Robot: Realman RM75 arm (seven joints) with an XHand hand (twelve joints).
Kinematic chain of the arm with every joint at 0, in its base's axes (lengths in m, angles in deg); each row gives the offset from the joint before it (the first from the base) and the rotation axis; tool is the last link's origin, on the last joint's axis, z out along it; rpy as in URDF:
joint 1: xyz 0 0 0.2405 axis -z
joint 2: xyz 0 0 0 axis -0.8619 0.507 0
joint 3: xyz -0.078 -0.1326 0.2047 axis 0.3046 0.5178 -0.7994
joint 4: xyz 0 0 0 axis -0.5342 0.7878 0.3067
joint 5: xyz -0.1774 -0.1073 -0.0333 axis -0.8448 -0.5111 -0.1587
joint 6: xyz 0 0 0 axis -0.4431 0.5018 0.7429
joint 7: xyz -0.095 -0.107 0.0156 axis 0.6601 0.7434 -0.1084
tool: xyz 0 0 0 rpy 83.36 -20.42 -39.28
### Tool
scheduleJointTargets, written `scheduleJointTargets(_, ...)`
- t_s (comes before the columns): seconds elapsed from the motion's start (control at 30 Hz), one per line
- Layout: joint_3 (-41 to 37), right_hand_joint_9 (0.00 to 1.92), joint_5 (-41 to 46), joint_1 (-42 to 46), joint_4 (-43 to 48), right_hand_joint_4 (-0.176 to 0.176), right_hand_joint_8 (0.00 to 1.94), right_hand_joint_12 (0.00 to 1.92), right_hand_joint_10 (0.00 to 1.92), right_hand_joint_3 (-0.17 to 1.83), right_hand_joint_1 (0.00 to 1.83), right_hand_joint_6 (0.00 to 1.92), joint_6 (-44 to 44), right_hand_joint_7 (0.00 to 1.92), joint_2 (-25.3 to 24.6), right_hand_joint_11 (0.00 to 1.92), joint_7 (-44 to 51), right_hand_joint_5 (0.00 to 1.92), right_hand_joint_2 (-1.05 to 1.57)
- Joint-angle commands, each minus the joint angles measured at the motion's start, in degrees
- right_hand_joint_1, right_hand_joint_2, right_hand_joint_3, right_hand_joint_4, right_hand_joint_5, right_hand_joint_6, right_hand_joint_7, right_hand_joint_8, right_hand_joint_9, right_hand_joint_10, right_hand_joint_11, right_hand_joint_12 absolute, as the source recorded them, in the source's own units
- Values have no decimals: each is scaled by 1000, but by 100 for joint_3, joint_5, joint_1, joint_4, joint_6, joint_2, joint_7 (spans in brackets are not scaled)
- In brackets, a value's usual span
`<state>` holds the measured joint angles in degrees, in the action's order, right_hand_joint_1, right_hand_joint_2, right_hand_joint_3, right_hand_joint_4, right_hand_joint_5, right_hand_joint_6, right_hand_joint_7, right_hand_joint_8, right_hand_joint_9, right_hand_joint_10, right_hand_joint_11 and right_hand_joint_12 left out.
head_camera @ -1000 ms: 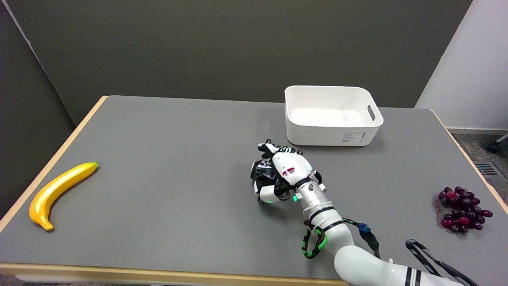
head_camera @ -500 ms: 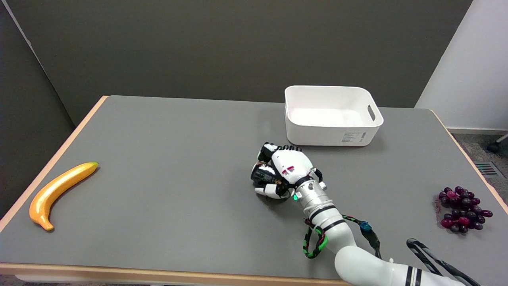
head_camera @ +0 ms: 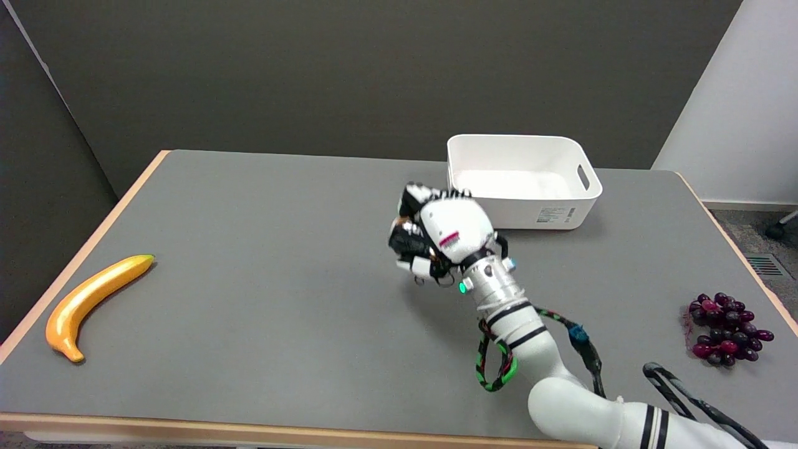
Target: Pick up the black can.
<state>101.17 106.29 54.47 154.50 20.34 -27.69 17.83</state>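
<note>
While the right hand (head_camera: pixel 444 236) wraps the black can (head_camera: pixel 408 240), clear of the worktop (head_camera: pixel 249 249) toward its far edge, the lift looks underway; next comes holding firm.

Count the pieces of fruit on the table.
2: a banana near the table's left edge, and a bunch of grapes near its right edge. None shows in the white bin.

white arm (head_camera: pixel 523 349), green-black cable loop (head_camera: pixel 495 368)
</note>
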Motion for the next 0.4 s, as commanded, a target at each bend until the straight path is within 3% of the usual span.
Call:
scheduleJointTargets(0.03, -1033, 725, -1980, -669, 1159, -176, 1391, 1790, 1550, 13, 1335, 1532, -36, 799, 367, 771, -15, 487, 1256)
scheduleJointTargets(0.13, -1409, 729, -1872, -879, 901, -176, 1395, 1906, 1551, 202, 1335, 1536, -36, 799, 383, 724, -31, 487, 1166)
scheduleJointTargets(0.2, -1768, 725, -1512, -1094, 478, -176, 1393, 1815, 1548, 30, 1333, 1537, -75, 796, 398, 750, -38, 484, 1250)
scheduleJointTargets(0.4, -2068, 699, -262, -1898, -1076, -176, 1435, 1856, 1581, -34, 1328, 1567, -497, 771, 580, 709, -122, 455, 1296)
